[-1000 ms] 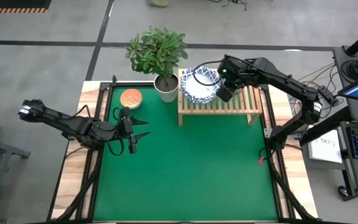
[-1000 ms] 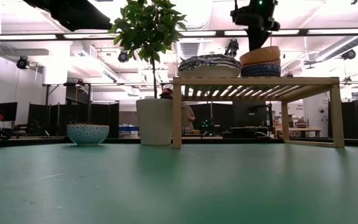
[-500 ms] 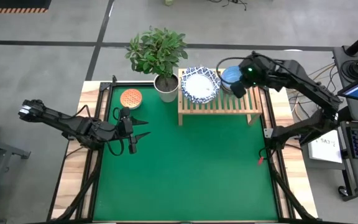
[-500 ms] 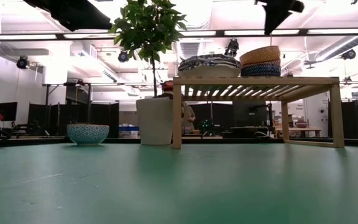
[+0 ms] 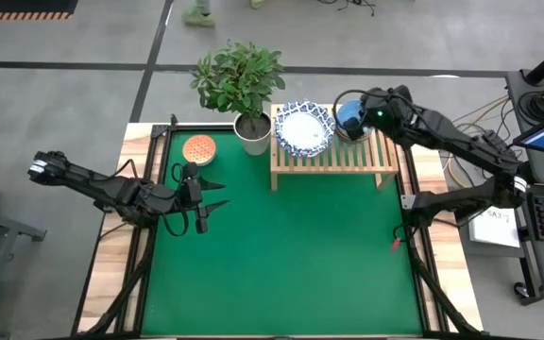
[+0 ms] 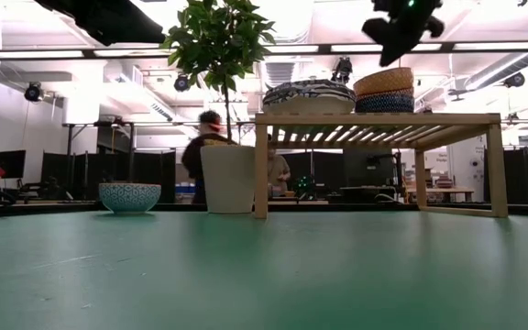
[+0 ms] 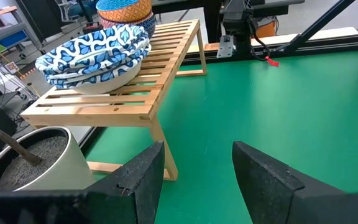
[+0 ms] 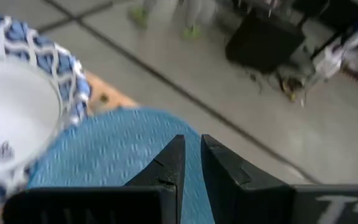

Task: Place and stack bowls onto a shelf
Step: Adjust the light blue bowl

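The pale wooden shelf (image 5: pixel 333 156) stands at the table's far side. On its slats rest a stack of wide white bowls with blue rims (image 5: pixel 303 129) and, to their right, a stack of small bowls (image 6: pixel 384 90), yellow-orange on dark blue, light blue inside (image 8: pixel 117 155). One small bowl (image 5: pixel 198 149), orange inside, sits on the green mat at the far left. My right gripper (image 5: pixel 361 123) hovers just above the small stack (image 6: pixel 394 50), fingers a narrow gap apart with nothing between them. My left gripper (image 5: pixel 220 195) waits open over the mat's left part.
A potted plant in a white pot (image 5: pixel 251 132) stands between the lone bowl and the shelf's left end. The green mat (image 5: pixel 291 255) lies bare in front of the shelf. A person (image 6: pixel 204 147) shows in the room behind the pot.
My right gripper has moved from over the shelf's white bowls to over the small stack and tipped from pointing steeply down to nearer level. The small stack, covered by the arm before, now shows from above. A person has walked in behind the plant.
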Controlling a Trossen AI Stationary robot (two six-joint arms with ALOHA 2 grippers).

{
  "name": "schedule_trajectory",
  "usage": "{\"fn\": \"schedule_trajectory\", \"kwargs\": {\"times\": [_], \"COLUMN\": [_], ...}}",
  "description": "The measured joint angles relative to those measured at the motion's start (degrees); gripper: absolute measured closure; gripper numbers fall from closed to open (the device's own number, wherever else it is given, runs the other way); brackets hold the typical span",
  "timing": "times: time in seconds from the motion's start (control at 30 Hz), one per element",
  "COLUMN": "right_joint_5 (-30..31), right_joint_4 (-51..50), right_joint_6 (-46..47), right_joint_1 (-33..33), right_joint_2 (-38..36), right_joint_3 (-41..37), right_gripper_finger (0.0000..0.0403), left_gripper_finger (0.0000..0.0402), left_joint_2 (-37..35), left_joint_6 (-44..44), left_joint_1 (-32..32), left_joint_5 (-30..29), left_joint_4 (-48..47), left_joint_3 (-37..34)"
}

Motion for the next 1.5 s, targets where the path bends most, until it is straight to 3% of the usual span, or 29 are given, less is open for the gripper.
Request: {"fn": "schedule_trajectory", "kwargs": {"times": [0.2,0.33,0.63,1.07,1.5], "right_joint_5": [0.02,0.19,0.0,-0.6,-14.6], "right_joint_4": [23.19,30.56,33.15,32.75,30.51], "right_joint_6": [-8.56,-10.17,-6.08,-1.0,5.92], "right_joint_1": [-0.23,-1.33,-3.34,-6.58,-13.8], "right_joint_2": [-2.46,-4.23,-6.69,-6.7,-4.77], "right_joint_3": [-11.36,-16.72,-23.68,-23.93,-22.67], "right_gripper_finger": [0.036,0.036,0.036,0.036,0.036], "left_gripper_finger": [0.0229,0.0229,0.0229,0.0229,0.0229], "left_joint_2": [-0.01,0.0,-0.01,-0.01,-0.01], "left_joint_6": [0.0,-0.01,0.0,-0.02,-0.02], "left_joint_1": [0.0,0.0,0.02,0.0,0.0], "left_joint_5": [0.01,0.0,0.01,0.01,0.01], "left_joint_4": [-0.01,-0.01,-0.01,-0.01,-0.01], "left_joint_3": [0.0,0.0,0.0,0.0,0.0]}}
